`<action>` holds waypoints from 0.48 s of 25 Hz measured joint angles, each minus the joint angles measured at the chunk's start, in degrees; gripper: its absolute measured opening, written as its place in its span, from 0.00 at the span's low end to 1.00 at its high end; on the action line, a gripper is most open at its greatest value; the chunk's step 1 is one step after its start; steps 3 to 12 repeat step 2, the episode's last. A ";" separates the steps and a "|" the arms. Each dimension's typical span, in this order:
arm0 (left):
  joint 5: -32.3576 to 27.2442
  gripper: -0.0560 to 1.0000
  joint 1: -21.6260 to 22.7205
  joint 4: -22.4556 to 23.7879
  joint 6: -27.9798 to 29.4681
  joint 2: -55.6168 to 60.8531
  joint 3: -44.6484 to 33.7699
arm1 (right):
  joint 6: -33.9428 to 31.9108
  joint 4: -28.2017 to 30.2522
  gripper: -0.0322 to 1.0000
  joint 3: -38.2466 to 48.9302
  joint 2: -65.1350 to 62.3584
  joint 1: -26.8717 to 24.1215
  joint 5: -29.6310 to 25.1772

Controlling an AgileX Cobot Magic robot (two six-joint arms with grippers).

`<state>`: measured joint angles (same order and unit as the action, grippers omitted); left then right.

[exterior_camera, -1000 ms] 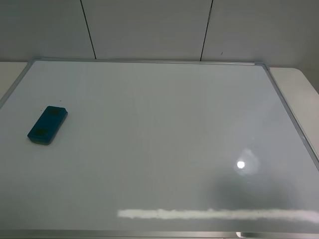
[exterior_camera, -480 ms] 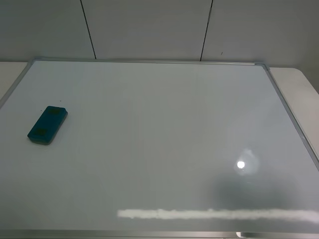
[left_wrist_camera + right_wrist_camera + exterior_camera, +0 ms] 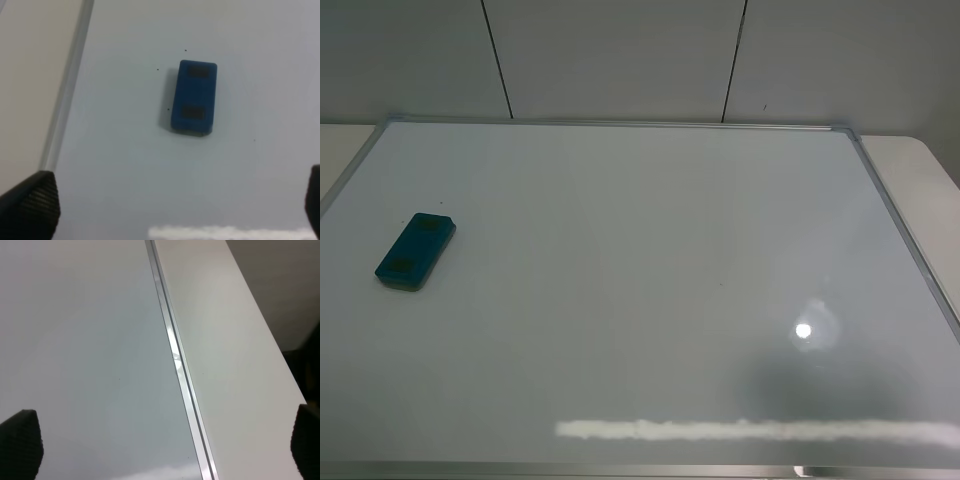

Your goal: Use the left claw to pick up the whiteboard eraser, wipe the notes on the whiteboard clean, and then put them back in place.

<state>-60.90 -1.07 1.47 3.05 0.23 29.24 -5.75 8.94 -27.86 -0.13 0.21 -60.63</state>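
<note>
The blue whiteboard eraser (image 3: 415, 250) lies flat on the whiteboard (image 3: 640, 280), near its left edge. It also shows in the left wrist view (image 3: 194, 97), with two dark pads on top. The board shows no writing, only a few tiny dark specks. My left gripper (image 3: 172, 202) hovers above the board, short of the eraser, open and empty, with only its black fingertips (image 3: 31, 202) showing. My right gripper (image 3: 162, 440) is open and empty over the board's right frame (image 3: 175, 355). Neither gripper shows in the exterior view.
The whiteboard's aluminium frame (image 3: 905, 235) lies on a pale table (image 3: 920, 165). The table's right edge (image 3: 265, 335) drops off to a dark floor. A wall with panel seams (image 3: 500, 60) stands behind. Lamp glare (image 3: 803, 330) reflects on the board.
</note>
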 joint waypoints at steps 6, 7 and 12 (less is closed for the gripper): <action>0.00 0.99 0.00 0.00 0.00 0.00 0.00 | 0.00 0.00 0.99 0.00 0.00 0.00 0.00; 0.00 0.99 0.00 0.00 0.00 0.00 0.00 | 0.00 0.00 0.99 0.00 0.00 0.00 0.00; 0.00 0.99 0.00 0.00 0.00 0.00 0.00 | 0.00 0.00 0.99 0.00 0.00 0.00 0.00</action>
